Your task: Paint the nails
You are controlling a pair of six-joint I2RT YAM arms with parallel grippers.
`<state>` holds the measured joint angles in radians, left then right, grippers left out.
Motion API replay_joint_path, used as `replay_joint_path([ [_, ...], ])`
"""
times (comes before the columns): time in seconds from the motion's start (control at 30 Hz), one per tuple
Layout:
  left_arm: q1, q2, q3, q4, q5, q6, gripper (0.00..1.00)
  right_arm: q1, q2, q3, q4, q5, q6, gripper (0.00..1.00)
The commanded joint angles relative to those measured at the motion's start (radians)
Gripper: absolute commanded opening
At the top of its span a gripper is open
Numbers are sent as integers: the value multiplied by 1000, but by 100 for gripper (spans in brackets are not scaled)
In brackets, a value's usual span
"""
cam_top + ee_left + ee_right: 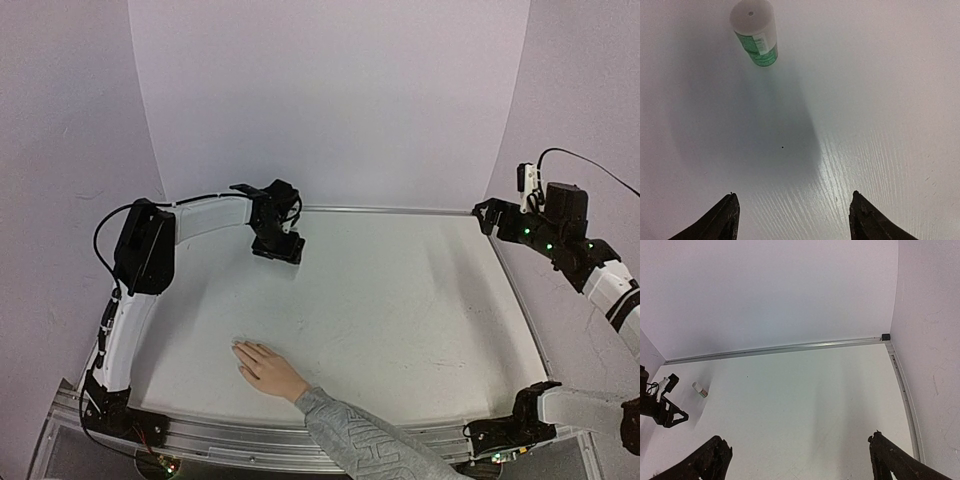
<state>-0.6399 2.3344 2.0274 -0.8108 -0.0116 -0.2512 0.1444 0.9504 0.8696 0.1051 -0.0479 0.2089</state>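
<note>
Opening stage, by the look of it: the polish has to be fetched before anything reaches the nails (240, 350). The left gripper (793, 196) hangs over the table (400, 300) in the upper left-centre of the overhead view. Its jaws are spread well apart with only bare tabletop between them, so it grips nothing. From its wrist camera the little white-and-green bottle (756, 32) sits in the upper left of the frame, apparently upright with its white cap towards the lens. It is ahead of the fingers and off to their left, not yet between them. The right gripper (797, 437) is parked high at the upper right of the overhead view, jaws as wide as they go and empty. Now the target: the hand (262, 367) lies flat, palm down, in the lower left-centre of the overhead view, near the front edge. The grey patterned sleeve (350, 435) trails off to the lower right. The hand's long axis runs on that diagonal, lower right to upper left, and the fingertips point up and left, roughly towards the left arm. The nails sit at that far end, too small to tell whether any carry colour. I'd say the next move calls for shifting the left jaws forward and left until they straddle the bottle, then closing gently, since a narrow upright bottle could tip if nudged on one side first.
</note>
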Motion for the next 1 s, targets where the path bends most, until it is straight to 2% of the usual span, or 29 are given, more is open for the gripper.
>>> replay_joint_path([
  [0.0, 6, -14, 71, -11, -77, 50, 80, -6, -4, -1, 54, -26, -12, 98],
  [0.1, 19, 11, 141, -14, -76, 66, 93, -6, 0, 0, 52, -28, -13, 98],
  [0.17, 34, 31, 189, -14, -73, 55, 97, -6, -2, -4, 51, -29, -12, 98],
  [0.5, 57, 198, 460, -13, -68, 106, 98, -6, -4, -11, 47, -26, -3, 98],
  [0.63, 61, 252, 512, -3, -67, 110, 92, -6, -1, -9, 46, -24, -3, 98],
  [0.77, 65, 286, 542, 11, -45, 102, 78, -6, 2, -10, 45, -19, -3, 98],
  [0.97, 65, 311, 559, 43, -57, 116, 69, -6, 8, -17, 45, -19, -3, 98],
])
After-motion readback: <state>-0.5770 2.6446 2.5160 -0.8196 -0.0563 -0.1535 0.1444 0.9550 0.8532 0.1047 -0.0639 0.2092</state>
